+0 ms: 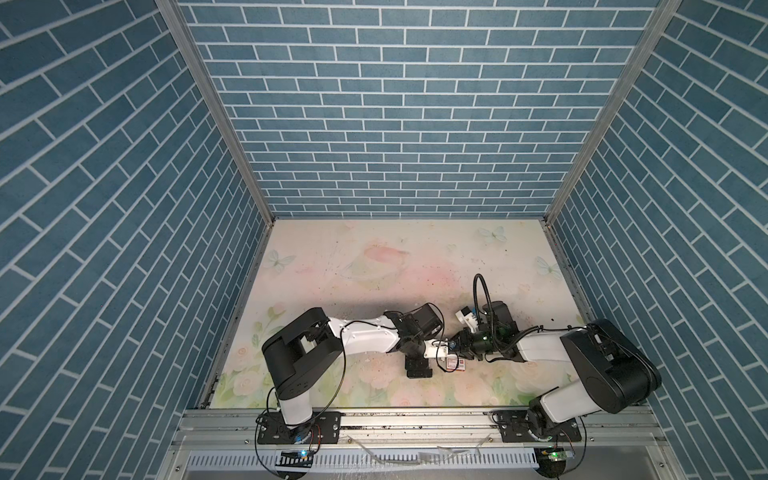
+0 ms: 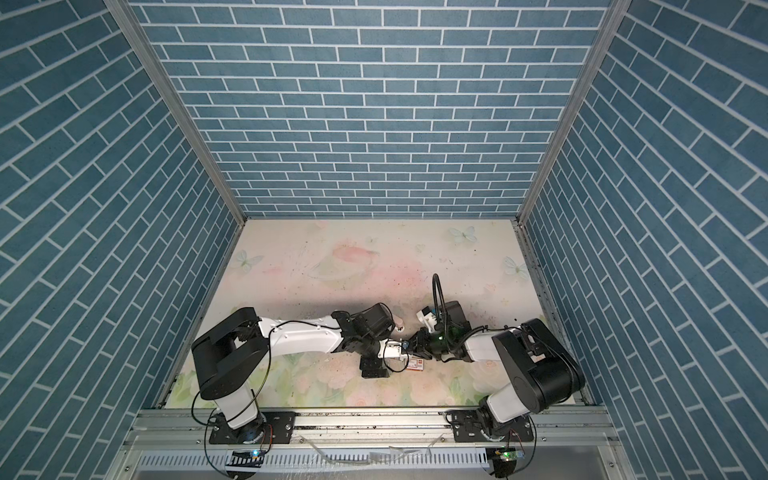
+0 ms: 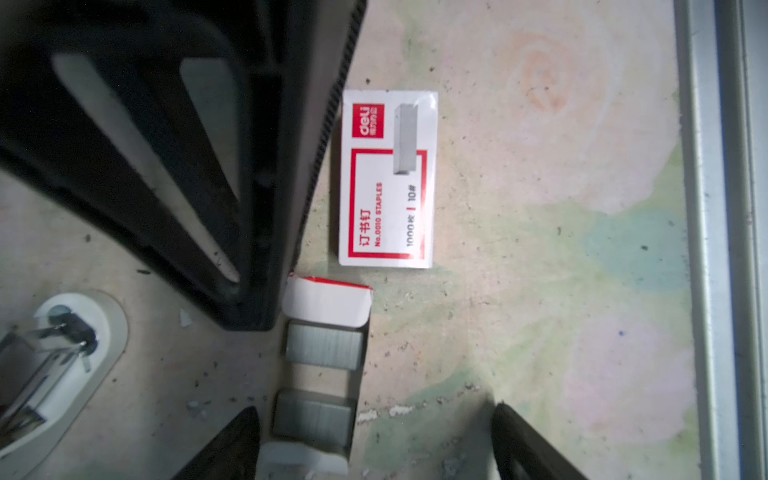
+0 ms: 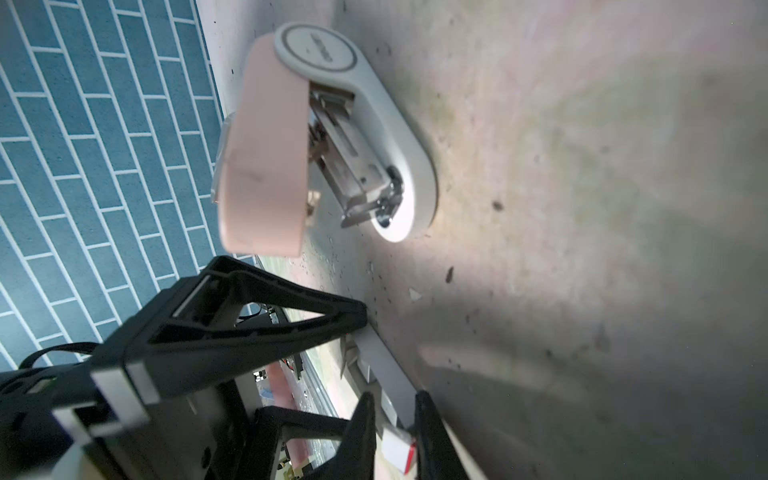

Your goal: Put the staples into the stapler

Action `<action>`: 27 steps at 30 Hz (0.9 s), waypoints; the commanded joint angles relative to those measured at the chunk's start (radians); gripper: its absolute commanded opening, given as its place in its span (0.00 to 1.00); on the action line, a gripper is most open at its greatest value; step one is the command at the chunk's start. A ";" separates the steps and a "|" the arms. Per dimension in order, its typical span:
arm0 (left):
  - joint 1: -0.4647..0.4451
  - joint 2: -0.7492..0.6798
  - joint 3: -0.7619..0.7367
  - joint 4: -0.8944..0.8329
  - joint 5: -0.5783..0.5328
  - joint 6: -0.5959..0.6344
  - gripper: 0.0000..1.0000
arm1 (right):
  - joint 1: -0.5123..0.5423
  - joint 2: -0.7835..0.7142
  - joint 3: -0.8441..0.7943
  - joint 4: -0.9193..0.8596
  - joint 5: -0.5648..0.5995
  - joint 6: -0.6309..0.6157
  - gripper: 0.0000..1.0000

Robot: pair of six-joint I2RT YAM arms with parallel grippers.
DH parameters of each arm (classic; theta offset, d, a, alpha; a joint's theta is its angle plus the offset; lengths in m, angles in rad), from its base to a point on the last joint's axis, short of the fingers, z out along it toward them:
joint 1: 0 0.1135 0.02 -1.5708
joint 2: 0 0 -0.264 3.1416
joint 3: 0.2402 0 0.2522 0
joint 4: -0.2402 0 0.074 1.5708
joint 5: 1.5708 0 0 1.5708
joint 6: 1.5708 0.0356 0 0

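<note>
Two silvery blocks of staples lie in a small tray pulled out of its red-and-white box. My left gripper hangs open over the tray's far end, the nearer staples just inside one fingertip. My right gripper lies on its side, shut on the tray's end by the box. The stapler stands open on the mat, its pink top swung up and the metal channel bare. In a top view only its pink tip shows behind the left wrist.
Both top views show the box near the table's front middle, with both arms meeting over it. The metal front rail runs close by. Blue brick walls close in the flowered mat. Small dark specks litter the mat.
</note>
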 commanded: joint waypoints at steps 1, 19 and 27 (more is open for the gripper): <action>0.000 0.024 -0.022 -0.021 -0.019 -0.014 0.90 | 0.008 0.013 0.018 -0.002 -0.018 -0.009 0.19; 0.020 0.021 -0.039 0.009 -0.045 -0.036 0.99 | 0.012 0.006 0.011 -0.063 0.013 -0.043 0.18; 0.052 -0.018 -0.047 0.006 -0.047 -0.039 0.99 | 0.013 -0.022 0.035 -0.089 0.070 -0.050 0.22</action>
